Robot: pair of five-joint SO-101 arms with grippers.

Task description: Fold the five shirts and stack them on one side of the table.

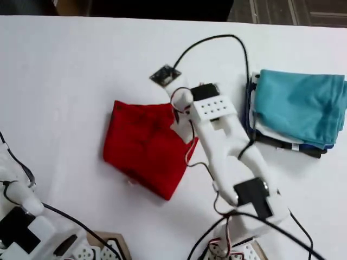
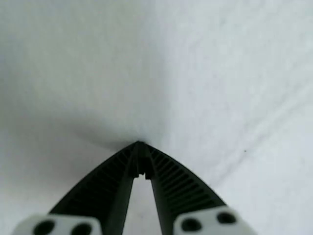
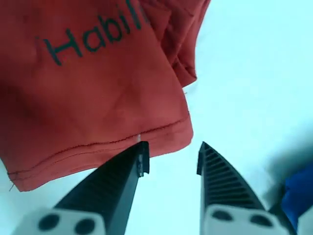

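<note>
- One tool, the left tool (image 2: 140, 152), was pinched fully narrow with nothing between its tips, over bare worktop (image 2: 220, 73). The left arm (image 1: 19, 214) sat at the near left corner, well apart from every shirt.
- Mid-worktop lay the red shirt (image 1: 143, 145), folded to a rough, slightly skewed square. It lay flat on the worktop, apart from the stack.
- At the red shirt's edge nearest the stack stood the right tool (image 3: 171, 155), fairly wide and empty. One tip was just over the hem (image 3: 88, 159) and the other over bare worktop.
- Far right was the stack (image 1: 282, 142), with a teal shirt (image 1: 301, 103) on top and white, blue and dark layers under it.
- Judging by those layers, four shirts looked folded and stacked, though the count could not be made sure. The red shirt seemed to be the last one. What was left was probably to grip it and set it on the stack.
- From the high view came the whole layout: shirt, stack, and the gap between them.
- The right wrist view added what could not be read from above: the spread of the tips, the hem stitching, dark lettering (image 3: 93, 36) on the red cloth, and a blue sliver (image 3: 299, 196) beside the tool.
- The left wrist view settled that the left tool was closed.
</note>
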